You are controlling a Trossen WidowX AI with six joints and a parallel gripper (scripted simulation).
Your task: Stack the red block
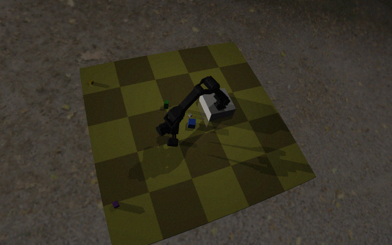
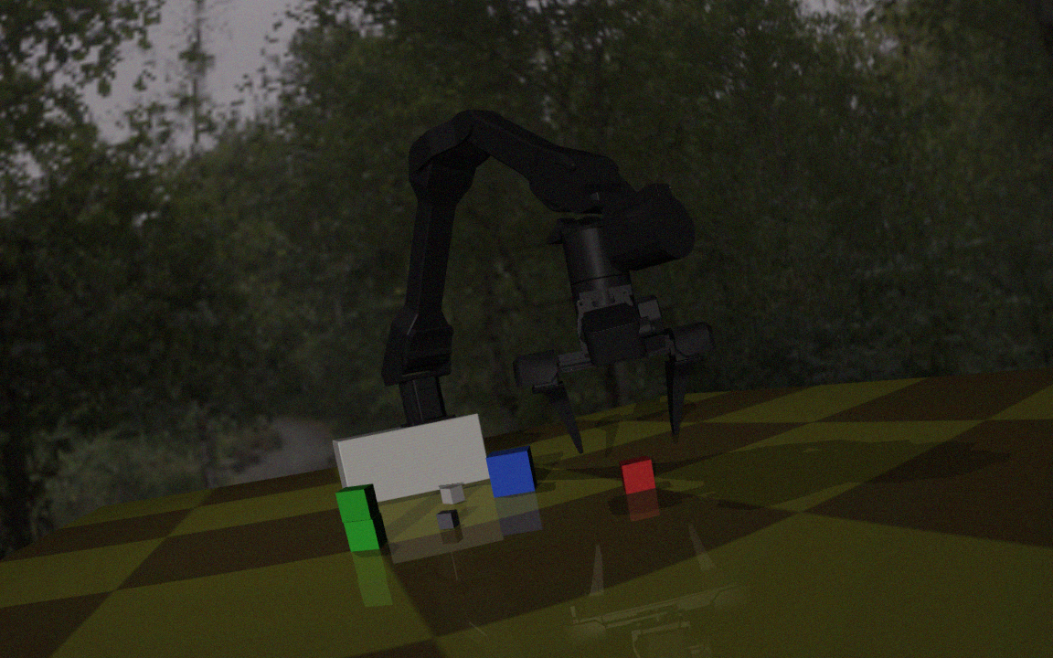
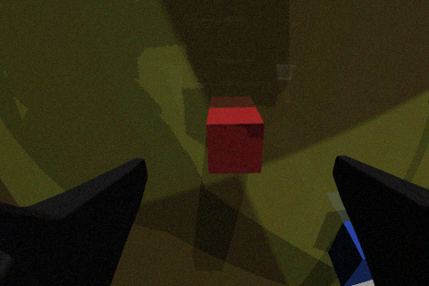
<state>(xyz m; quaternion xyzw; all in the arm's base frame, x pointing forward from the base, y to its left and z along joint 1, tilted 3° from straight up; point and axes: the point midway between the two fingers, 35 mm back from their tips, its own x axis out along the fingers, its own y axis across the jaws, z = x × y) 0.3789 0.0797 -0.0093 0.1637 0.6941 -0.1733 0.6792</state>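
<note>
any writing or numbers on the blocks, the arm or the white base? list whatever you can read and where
None: no words, labels, brand marks or numbers can be read in any view.
red block: plain faces.
green tower: plain.
blue block: plain.
white base: blank.
arm and open gripper: dark, no marking made out.
checkered mat: squares only.

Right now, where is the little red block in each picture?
Top: not visible; the arm and gripper cover its spot.
Exterior: red block on the mat, right of the blue block, below the open gripper.
Wrist: red block at centre, ahead of the fingers.
Shared landmark: the blue block, beside the white base.
</note>
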